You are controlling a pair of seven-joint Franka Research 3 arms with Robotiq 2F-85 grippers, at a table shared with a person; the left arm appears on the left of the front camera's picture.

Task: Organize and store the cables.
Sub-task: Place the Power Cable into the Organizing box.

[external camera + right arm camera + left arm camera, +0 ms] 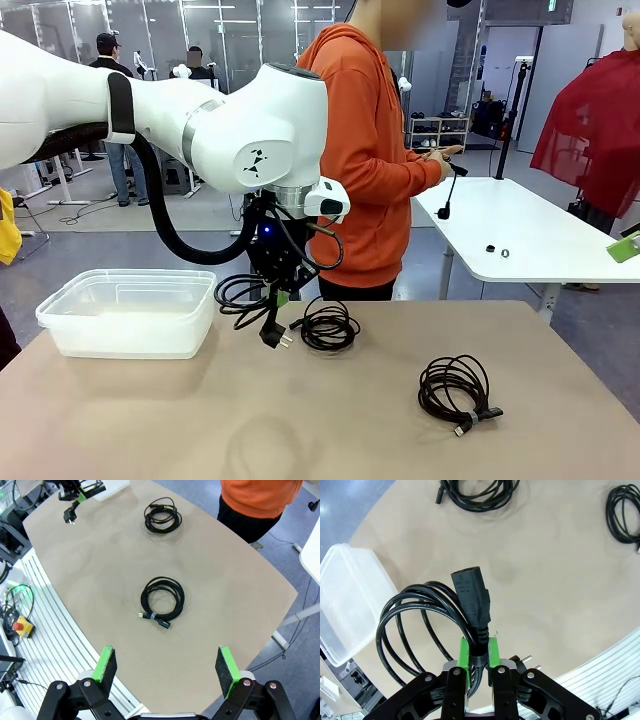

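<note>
Your left claw [479, 652] is pinching a coiled black power cable [471, 592] near its socket end. The coil hangs above the tan surface [300, 420].

The clear plastic tub [130, 338] sits at the claw's nine o'clock in the front view, with nothing visible inside.

Two more lie loose:
- a thin black coil [347, 328] just at three o'clock of the claw;
- a tied black coil [178, 600] farther out, toward four o'clock.

Your right claw [166, 662] hangs spread and empty, short of that far one.

My reckoning: this is the first of three, and none is stored yet.
</note>
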